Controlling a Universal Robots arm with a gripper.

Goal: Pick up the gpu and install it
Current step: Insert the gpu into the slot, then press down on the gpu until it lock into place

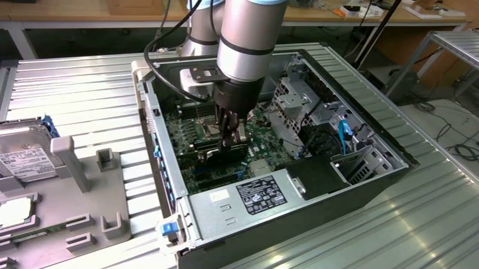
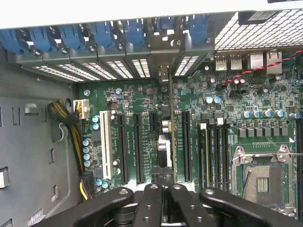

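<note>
Reaching down into the open computer case, the end effector is clamping the gpu edge-on, keeping the card upright over the motherboard slots.

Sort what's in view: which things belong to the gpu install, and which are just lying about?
Job in hand: thin green gpu card with black cooler, gripped by the shut end effector; green motherboard with black slots; open black-and-silver computer case.
Lying about: silver hard drive with white label; grey plastic holder tray.
</note>
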